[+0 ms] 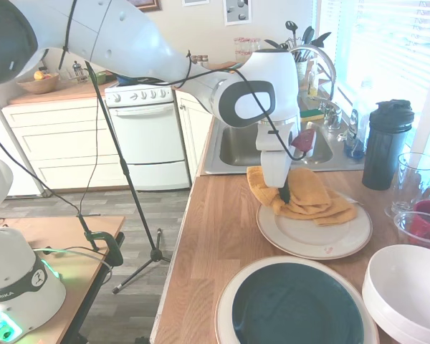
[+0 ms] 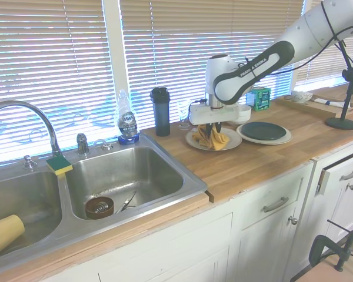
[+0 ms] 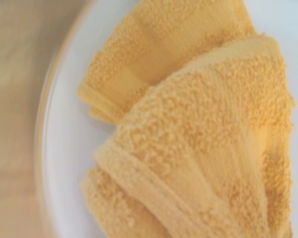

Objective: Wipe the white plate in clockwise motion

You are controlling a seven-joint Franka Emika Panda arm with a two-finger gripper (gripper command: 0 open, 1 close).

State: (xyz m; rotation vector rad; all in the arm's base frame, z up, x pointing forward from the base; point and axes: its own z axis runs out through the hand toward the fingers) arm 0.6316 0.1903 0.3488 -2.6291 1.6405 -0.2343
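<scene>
Your gripper [image 1: 283, 193] is clenched on the yellow cloth [image 1: 307, 199], holding it bunched up on the white plate [image 1: 315, 238] for wiping.

Kitchen, daylight through white slatted window blinds [image 2: 165, 47].
Wooden butcher-block countertop [image 1: 215, 244], stainless steel double sink [image 2: 106, 182], white cabinet drawers [image 1: 64, 143], grey plank floor [image 1: 143, 215].

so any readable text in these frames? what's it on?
"FRANKA EMIKA" on the arm's forearm, second exterior view.
"...A EMIKA", start cut off, on the arm's base, first exterior view.
"Dawn" on the dish soap bottle by the sink.
Green box behind the arm: print too small to read.
Wall pictures: nothing legible.
Wrist view: no text.
</scene>
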